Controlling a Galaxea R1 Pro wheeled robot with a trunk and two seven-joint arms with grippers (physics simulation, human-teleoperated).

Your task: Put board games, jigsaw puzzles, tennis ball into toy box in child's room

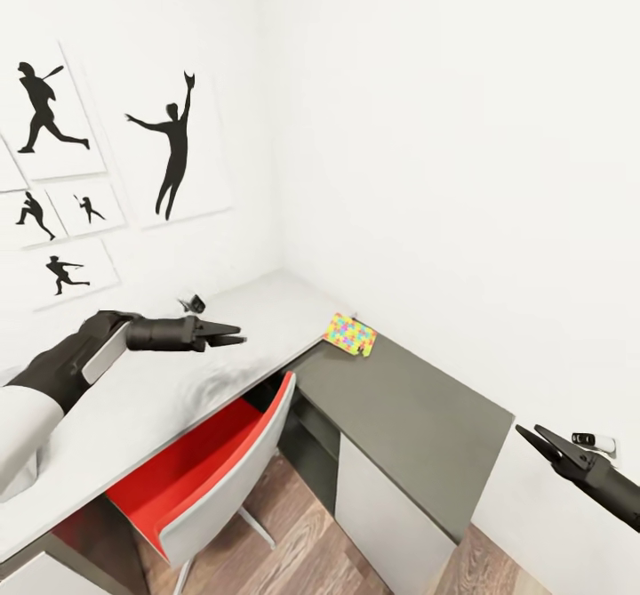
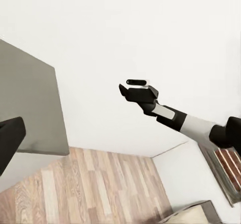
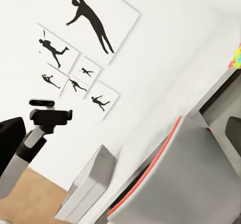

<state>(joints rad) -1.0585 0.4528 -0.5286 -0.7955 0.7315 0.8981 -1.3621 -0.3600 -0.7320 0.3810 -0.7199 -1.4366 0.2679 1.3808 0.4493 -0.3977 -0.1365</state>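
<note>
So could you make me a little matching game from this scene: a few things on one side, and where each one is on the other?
Things:
1. jigsaw puzzle
2. red chair
3. sports-silhouette prints
4. left gripper

Places:
A. on the wall at the left
B. pushed in under the pale table
C. in the air above the pale table
D. at the back corner of the dark-grey-topped cabinet

Pairs: 1-D, 2-B, 3-A, 4-C
</note>
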